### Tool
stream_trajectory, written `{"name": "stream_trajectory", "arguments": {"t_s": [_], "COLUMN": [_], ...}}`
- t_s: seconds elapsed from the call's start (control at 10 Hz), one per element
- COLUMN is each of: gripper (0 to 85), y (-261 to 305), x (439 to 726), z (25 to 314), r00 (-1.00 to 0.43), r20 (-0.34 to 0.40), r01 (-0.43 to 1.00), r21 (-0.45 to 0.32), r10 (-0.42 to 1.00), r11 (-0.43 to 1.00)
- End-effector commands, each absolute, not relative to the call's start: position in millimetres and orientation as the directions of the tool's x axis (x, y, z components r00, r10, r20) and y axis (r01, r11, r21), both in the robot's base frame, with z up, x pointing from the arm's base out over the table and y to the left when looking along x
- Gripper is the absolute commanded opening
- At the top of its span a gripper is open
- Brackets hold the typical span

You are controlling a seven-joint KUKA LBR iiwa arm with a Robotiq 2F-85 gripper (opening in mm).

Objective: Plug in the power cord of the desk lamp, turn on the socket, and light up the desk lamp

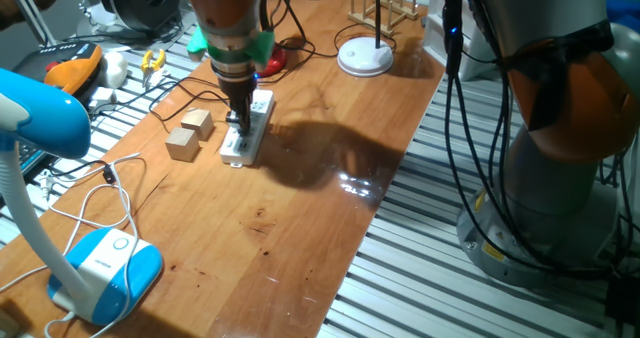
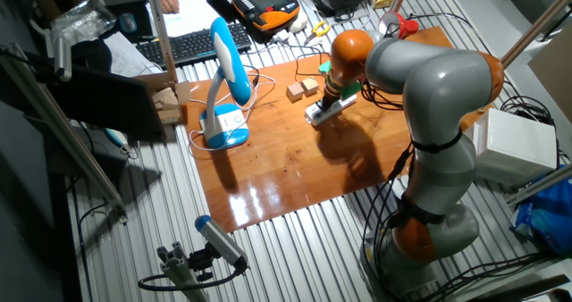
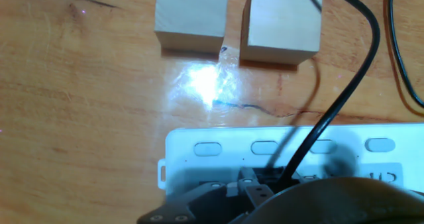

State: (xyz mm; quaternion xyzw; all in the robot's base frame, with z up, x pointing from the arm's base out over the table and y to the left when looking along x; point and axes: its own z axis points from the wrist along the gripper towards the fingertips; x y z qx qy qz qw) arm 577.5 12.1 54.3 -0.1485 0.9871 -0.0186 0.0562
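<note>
We see the gripper (image 1: pixel 238 121) right down over the socket (image 1: pixel 247 132), which lies mid-table, well in from every edge. In the hand view the black power cord (image 3: pixel 344 85) runs down to the strip's face under the fingers; the jaws are clamped on the plug. Two wooden blocks (image 3: pixel 236 17) sit just beside the strip. The desk lamp (image 1: pixel 266 60) stands off to the left; bare table (image 1: pixel 300 228) opens toward the near edge.
</note>
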Motion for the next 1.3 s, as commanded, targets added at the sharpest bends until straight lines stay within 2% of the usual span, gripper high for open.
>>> {"name": "stream_trajectory", "arguments": {"t_s": [0.0, 0.3, 0.4, 0.5, 0.6, 0.8, 0.9, 1.2], "gripper": [0.0, 0.0, 17.0, 17.0, 34.0, 34.0, 51.0, 51.0], "y": [14, 14, 14, 14, 14, 14, 13, 13], "x": [575, 575, 575, 575, 575, 576, 576, 580], "z": [51, 50, 50, 50, 50, 52, 53, 66], "r00": [-0.952, -0.965, -0.967, -0.967, -0.967, -0.968, -0.970, -0.976], "r20": [-0.100, -0.097, -0.100, -0.104, -0.109, -0.110, -0.109, -0.086], "r01": [-0.285, -0.239, -0.232, -0.227, -0.225, -0.220, -0.214, -0.199], "r21": [-0.051, -0.048, -0.049, -0.053, -0.058, -0.058, -0.046, -0.031], "r10": [-0.288, -0.243, -0.236, -0.232, -0.231, -0.225, -0.218, -0.201], "r11": [0.957, 0.970, 0.972, 0.972, 0.973, 0.974, 0.976, 0.979]}}
